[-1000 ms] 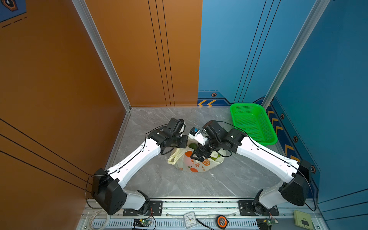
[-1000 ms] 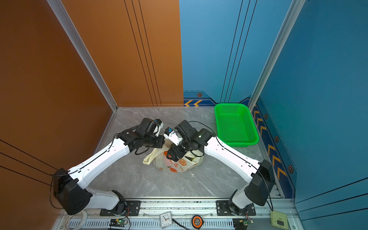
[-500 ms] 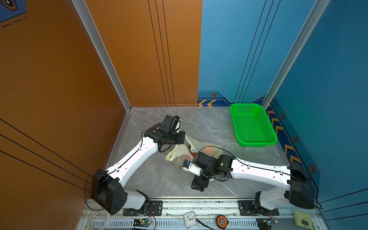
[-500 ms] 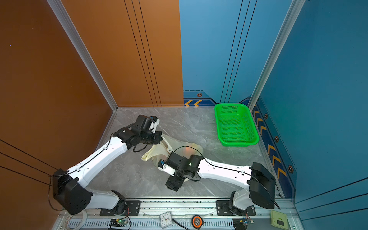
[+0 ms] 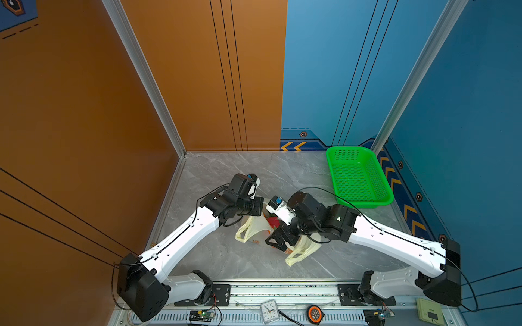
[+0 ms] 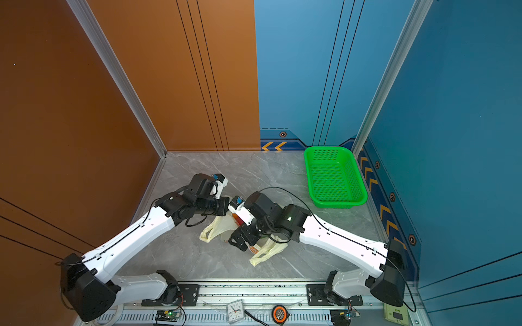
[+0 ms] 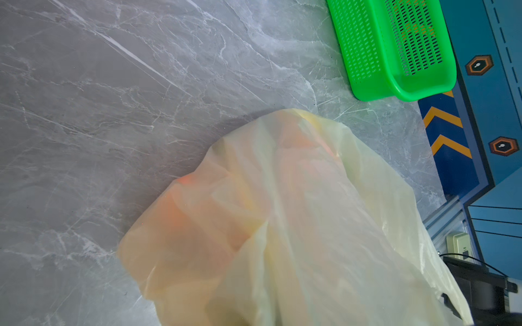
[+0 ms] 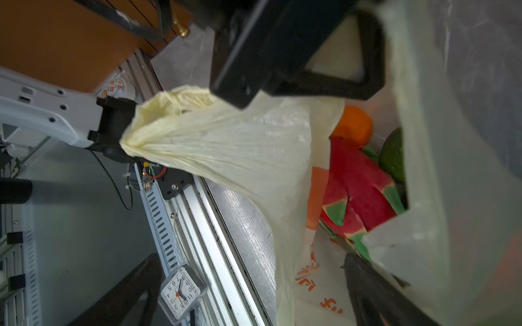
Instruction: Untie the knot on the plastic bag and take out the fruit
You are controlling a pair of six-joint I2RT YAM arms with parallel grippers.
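- My left gripper point(image 5: 260, 211) is clamped shut. I think it's pinching the plastic bag point(image 5: 251, 228) by its rim, though the fingertips are hidden.
- Right gripper point(image 5: 278, 242) stands spread wide at the bag's mouth, with one finger point(image 8: 364, 285) inside.
- The bag sits on the grey table point(image 5: 226, 175) between both arms, its handle loops point(image 5: 300, 251) lying apart.
- Inside I can see a dragon fruit point(image 8: 358, 192) and an orange point(image 8: 353, 127).
- Green basket point(image 5: 357, 177) sits well apart.

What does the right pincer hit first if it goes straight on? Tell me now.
Probably the loose film, which the wrist view shows between the fingers of the open right pincer, at the mouth of the plastic bag. Depth is unclear.
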